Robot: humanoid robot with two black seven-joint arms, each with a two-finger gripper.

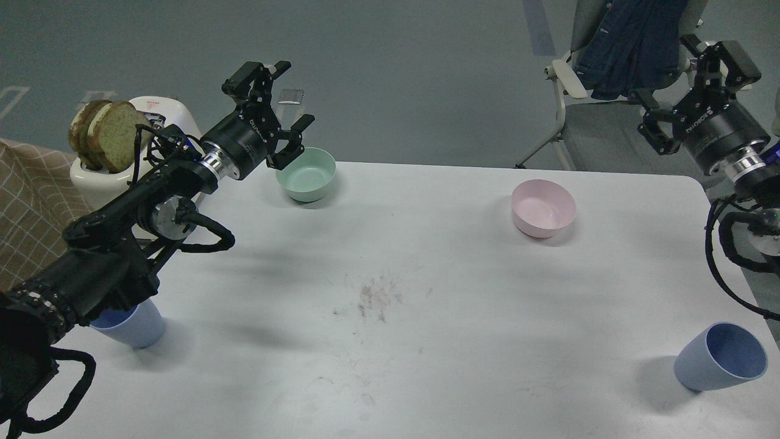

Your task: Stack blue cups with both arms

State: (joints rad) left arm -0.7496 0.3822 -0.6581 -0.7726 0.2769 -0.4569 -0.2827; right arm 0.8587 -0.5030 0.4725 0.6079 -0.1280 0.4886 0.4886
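Grey floor fills the background behind a white table, whose top carries a faint brownish smudge near its middle. Taking that smudge as the centre of a clock face, a mint-green bowl stands at about 11 o'clock near the far edge, and a pink bowl stands at about 2 o'clock, well apart from the green one.

One of the blue cups, the left cup, is at about 9 o'clock near the table's left edge, upright as far as can be told and partly hidden by the left arm passing over it. The right cup is at about 4 o'clock near the right front corner, upright, its darker inside showing. The two cups stand far apart, on opposite sides of the table.

The left gripper hangs in the air at about 11 o'clock, just left of the green bowl, with its two fingers spread wide and nothing between them. The right gripper is raised past the table's far right corner at about 2 o'clock, its fingers also spread apart and empty. Neither touches a cup.

Beyond the table's left edge at 10 o'clock is a white toaster with two slices of bread sticking out of it. At about 1 o'clock, behind the table, a chair has a dark blue garment draped over it.
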